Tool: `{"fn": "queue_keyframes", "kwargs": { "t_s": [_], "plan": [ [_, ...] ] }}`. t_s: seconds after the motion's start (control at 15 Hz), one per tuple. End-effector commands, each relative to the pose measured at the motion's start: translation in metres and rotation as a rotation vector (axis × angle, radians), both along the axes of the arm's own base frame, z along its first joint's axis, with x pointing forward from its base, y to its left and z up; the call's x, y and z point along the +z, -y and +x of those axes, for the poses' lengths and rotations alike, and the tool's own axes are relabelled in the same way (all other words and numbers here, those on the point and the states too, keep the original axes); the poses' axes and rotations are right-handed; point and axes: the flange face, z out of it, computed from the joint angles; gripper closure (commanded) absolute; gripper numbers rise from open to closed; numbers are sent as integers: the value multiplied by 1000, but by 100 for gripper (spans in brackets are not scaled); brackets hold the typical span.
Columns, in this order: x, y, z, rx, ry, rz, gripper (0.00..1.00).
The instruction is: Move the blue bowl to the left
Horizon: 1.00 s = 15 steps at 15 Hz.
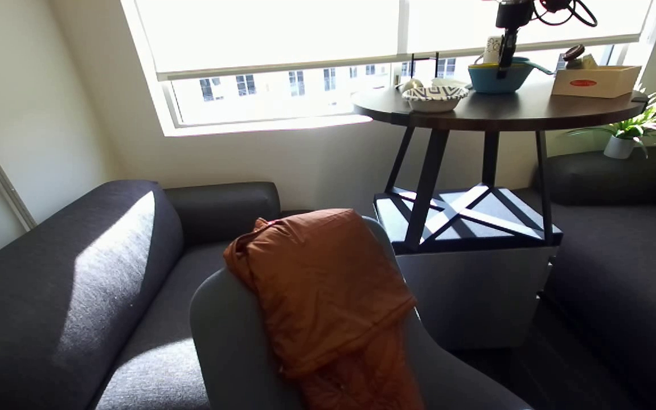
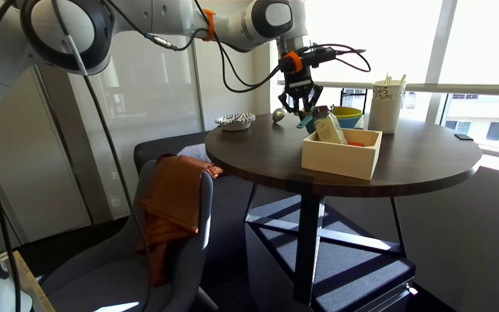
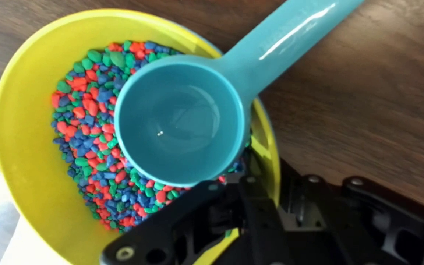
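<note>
The blue bowl (image 1: 487,81) and glossy scoop (image 3: 212,105) look plastic, the table (image 3: 359,121) wood.

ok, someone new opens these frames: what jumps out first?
Likely the rust-orange fabric draped over the grey chair, in the foreground of an exterior view. In the wrist view, it's the blue bowl, yellow inside, filling much of the left and holding red, green and blue pebbles and a teal scoop. The gripper, toward bottom right, straddles the bowl's rim.

Daylight glares through a white rectangular window shade (image 1: 277,34), sunlit patches cross a dark-grey fabric sofa (image 1: 106,273), glare streaks a teal plastic scoop (image 3: 197,106)
</note>
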Motion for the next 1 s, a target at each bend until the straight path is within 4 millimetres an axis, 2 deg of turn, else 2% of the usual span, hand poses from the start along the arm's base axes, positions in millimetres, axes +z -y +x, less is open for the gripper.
{"fn": "queue_keyframes", "kwargs": {
  "t_s": [0.0,0.27,0.4,0.53,0.73,0.93],
  "plan": [
    [-3,-10,-5,86,-50,21,97],
    [5,-15,-25,197,-91,61,97],
    [18,-19,-42,253,-89,98,97],
    [26,-23,-64,301,-131,138,97],
    [26,-30,-98,343,-244,196,97],
    [34,-40,-122,371,-292,237,97]
  ]
}}
